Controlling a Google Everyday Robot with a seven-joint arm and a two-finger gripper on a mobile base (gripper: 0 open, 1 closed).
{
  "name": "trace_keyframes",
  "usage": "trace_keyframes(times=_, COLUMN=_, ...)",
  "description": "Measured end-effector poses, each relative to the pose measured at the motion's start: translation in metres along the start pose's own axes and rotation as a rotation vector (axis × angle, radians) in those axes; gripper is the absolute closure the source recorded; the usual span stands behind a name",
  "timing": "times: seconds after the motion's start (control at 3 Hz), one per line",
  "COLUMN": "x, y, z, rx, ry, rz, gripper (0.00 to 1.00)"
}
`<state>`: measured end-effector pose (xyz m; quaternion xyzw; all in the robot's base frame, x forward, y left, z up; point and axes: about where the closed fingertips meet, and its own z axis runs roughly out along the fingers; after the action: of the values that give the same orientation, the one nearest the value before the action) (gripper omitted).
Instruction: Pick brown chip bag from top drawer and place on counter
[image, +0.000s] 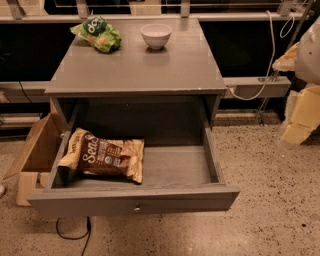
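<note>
The brown chip bag (104, 157) lies flat in the left part of the open top drawer (170, 167). It has a dark brown middle, pale tan ends and white script. The drawer is pulled out toward me, and its grey front carries a small round knob (136, 208). The grey counter (140, 65) is the table top above it. My gripper (302, 112) is a pale yellow and white shape at the right edge, level with the table and well to the right of the drawer, far from the bag. It holds nothing that I can see.
A green chip bag (97, 33) and a white bowl (156, 35) sit at the back of the counter. A tan cardboard box (35, 155) stands on the speckled floor left of the drawer. A white cable (265, 65) hangs behind at the right.
</note>
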<state>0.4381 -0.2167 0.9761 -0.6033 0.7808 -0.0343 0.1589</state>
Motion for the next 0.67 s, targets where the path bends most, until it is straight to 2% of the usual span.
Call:
trace_keyframes(times=0.33, x=0.000, y=0.000, z=0.000, rx=0.000, ry=0.000, rz=0.000, gripper=0.00)
trace_keyframes(times=0.67, x=-0.026, y=-0.003, z=0.018, rx=-0.023, ry=-0.101, rz=-0.005, gripper=0.00)
